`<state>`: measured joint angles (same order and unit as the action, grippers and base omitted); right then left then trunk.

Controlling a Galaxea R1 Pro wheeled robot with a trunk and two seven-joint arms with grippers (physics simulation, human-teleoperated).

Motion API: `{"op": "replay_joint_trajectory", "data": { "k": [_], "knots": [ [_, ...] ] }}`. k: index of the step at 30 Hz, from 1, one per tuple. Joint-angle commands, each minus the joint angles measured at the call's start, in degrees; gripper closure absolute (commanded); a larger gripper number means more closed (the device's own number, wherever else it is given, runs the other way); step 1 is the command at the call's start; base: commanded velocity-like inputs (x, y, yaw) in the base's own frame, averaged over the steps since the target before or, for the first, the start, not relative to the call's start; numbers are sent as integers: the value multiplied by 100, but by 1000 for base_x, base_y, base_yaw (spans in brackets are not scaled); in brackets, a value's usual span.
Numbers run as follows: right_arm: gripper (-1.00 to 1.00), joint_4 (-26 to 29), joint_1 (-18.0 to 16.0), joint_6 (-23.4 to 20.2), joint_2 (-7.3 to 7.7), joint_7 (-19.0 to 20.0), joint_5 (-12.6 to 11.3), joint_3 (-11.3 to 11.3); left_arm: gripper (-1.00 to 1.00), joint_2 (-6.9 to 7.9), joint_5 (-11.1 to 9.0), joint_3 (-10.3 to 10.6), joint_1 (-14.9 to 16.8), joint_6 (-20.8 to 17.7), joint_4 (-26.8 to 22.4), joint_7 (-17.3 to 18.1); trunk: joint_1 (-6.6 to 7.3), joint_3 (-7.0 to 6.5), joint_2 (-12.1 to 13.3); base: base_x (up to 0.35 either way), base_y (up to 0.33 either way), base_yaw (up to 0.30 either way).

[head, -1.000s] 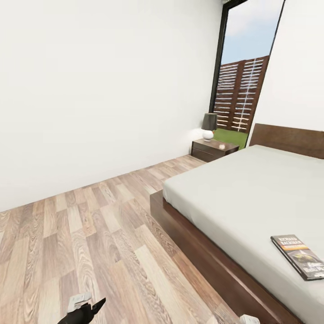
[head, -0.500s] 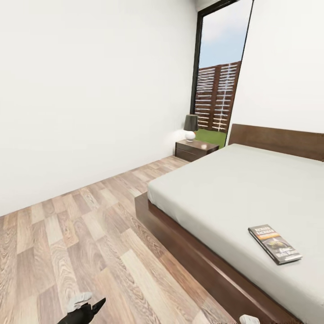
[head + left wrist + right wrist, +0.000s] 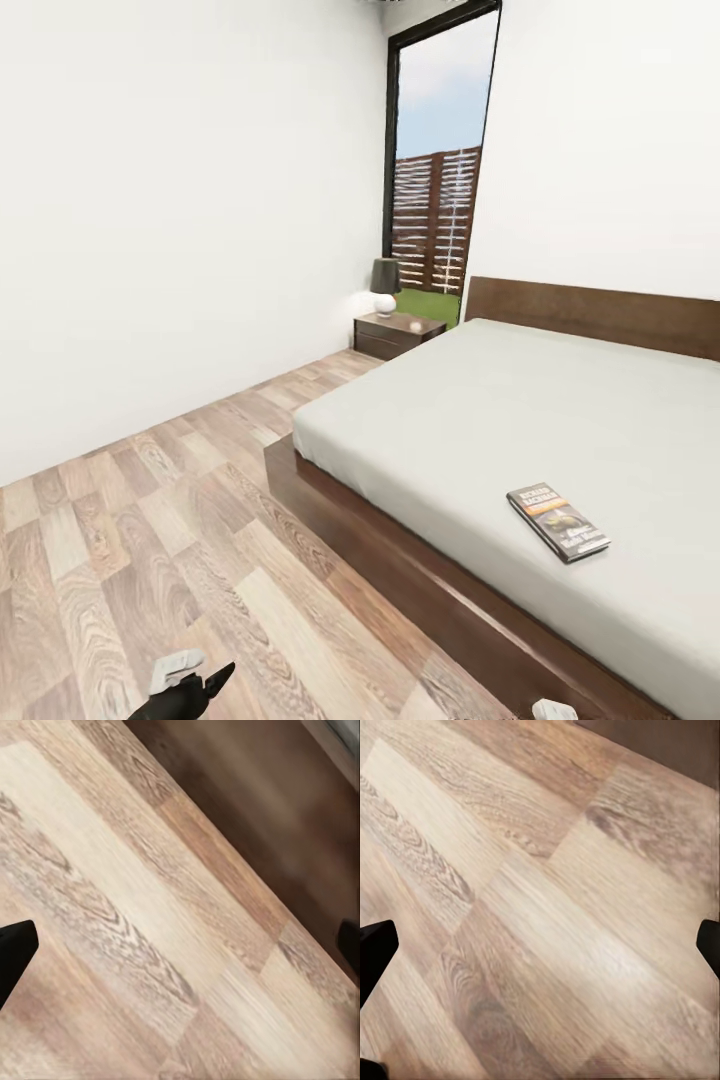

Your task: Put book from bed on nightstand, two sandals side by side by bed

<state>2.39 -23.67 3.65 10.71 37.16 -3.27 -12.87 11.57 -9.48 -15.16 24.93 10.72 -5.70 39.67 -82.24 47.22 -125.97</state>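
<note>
The book (image 3: 557, 521) lies flat on the pale grey mattress of the bed (image 3: 500, 420), near its foot end, dark cover up with an orange band. A dark nightstand (image 3: 398, 334) stands beyond the bed's far corner by the window. The two sandals are out of view. My left gripper (image 3: 195, 680) pokes in at the lower edge of the head view, over the floor and well short of the bed. Seen from the left wrist, it (image 3: 180, 945) is open above bare planks beside the bed frame (image 3: 285, 817). My right gripper (image 3: 540, 945) is open over the floor too.
A lamp (image 3: 385, 286) with a dark shade and a small pale ball (image 3: 416, 325) sit on the nightstand. A tall window (image 3: 438, 170) shows a slatted fence. The wood-plank floor (image 3: 150, 520) runs between the white wall and the bed's dark frame (image 3: 400, 560).
The whole head view has swung to the right, so the bed, book and nightstand sit further left in the picture. The things themselves have not moved, and both grippers hold their pose.
</note>
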Motion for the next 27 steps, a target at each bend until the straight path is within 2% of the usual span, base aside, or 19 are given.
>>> {"op": "replay_joint_trajectory", "data": {
  "k": [1, 27],
  "knots": [
    [-100, -10, -6, 13, 1, 19, -33, 13, -100, 3, -45, 18, 3, 9, 8, 24, 1, 1, -2, 0, 0, -256],
    [-100, -10, -5, 14, 1, 19, -33, 13, -100, 3, -45, 14, 3, 9, 8, 24, 1, -106, -2, 0, 0, -258]
  ]
}}
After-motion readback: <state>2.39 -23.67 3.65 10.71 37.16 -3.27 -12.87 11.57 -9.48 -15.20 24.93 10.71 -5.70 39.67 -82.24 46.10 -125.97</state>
